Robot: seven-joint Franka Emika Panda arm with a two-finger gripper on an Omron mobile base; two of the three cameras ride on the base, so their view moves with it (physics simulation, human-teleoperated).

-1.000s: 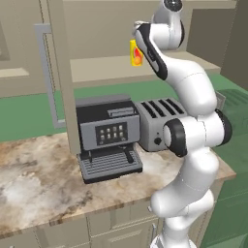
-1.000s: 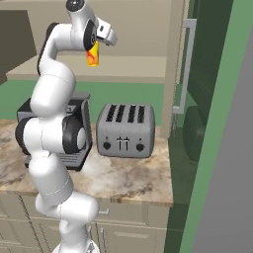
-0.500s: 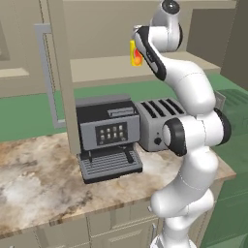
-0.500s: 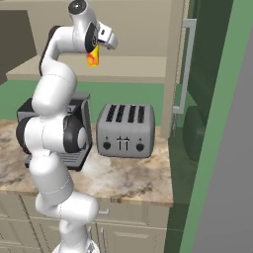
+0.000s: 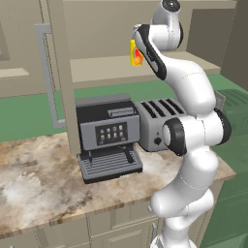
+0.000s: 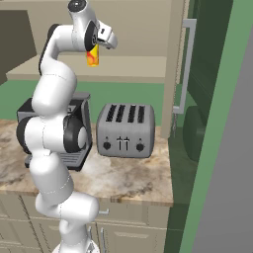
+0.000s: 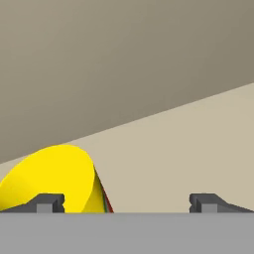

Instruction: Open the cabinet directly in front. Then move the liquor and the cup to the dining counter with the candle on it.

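Cup [image 5: 135, 53] stands upright on the open cabinet's [image 5: 60, 72] beige shelf, yellow with the red-orange mark facing out. My hand [image 7: 127, 202] is up at shelf height right at it, fingers spread wide, gripping nothing; in the hand view the cup sits off toward one fingertip [image 7: 47, 202], not centred between the two. Cabinet door is swung open, silver bar handle [image 6: 184, 66] out to the side. Below on the marble tabletop [image 5: 43, 179]: black coffee machine [image 5: 106, 138] just beside a silver toaster [image 6: 124, 130].

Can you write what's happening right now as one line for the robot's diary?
cabinet: open | cup: on shelf, by left fingertip | tool: open, empty | liquor: unseen
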